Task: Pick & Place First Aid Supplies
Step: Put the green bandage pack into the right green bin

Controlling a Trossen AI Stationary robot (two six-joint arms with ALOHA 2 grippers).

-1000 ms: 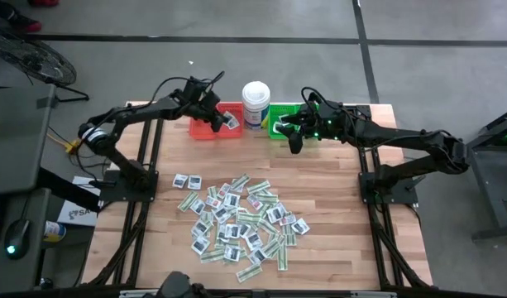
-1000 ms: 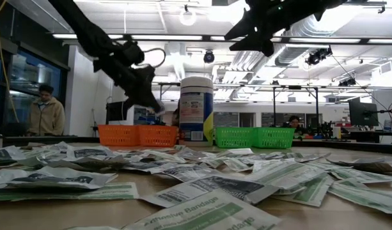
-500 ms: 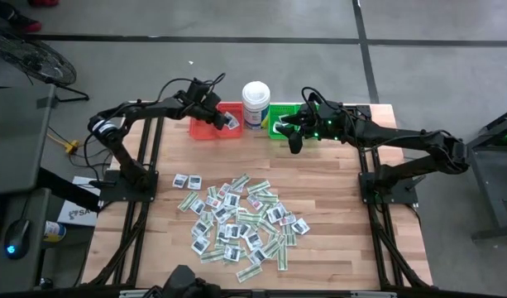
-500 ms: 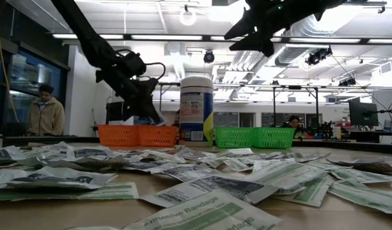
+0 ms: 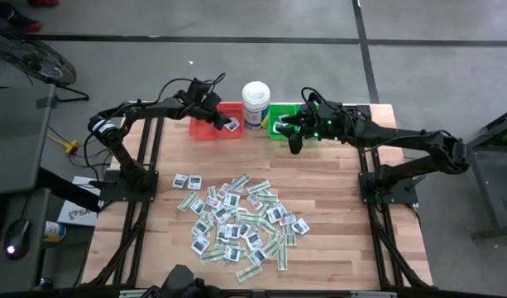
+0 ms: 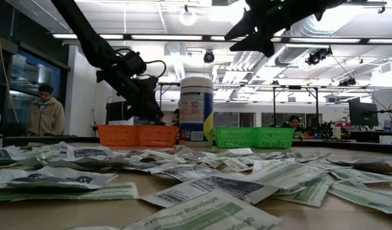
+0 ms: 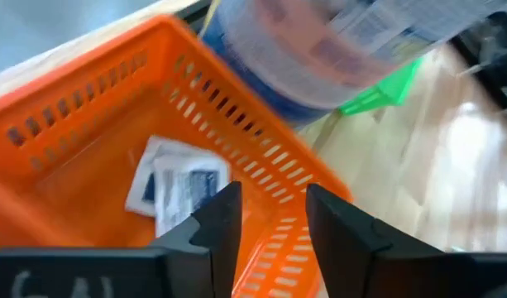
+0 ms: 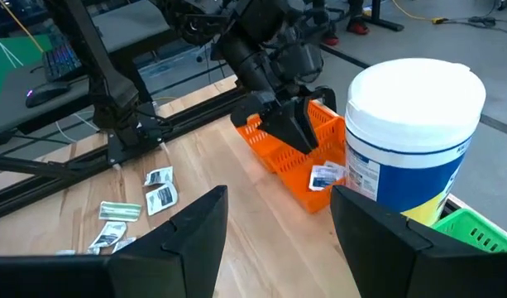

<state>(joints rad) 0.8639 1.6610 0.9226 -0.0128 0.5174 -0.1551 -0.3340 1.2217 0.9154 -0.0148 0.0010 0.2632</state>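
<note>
The first aid supplies [image 5: 241, 219] lie as a loose pile of several small flat packets on the middle of the wooden table. My left gripper [image 7: 274, 215] hangs open over the right near corner of the orange bin [image 5: 205, 131], with nothing between its fingers. A white packet with dark print [image 7: 179, 186] lies in the bin just beyond the fingertips. My right gripper [image 8: 278, 240] stands open and empty in the air by the green bin [image 5: 279, 112].
A tall white round tub [image 5: 255, 103] stands between the orange bin and the green bin at the table's far edge. Bare wood lies between the bins and the pile. A person [image 6: 45, 115] stands in the room beyond the table.
My left gripper has sunk a little toward the orange bin and opened, letting go of the white packet it carried. My right arm has kept still.
</note>
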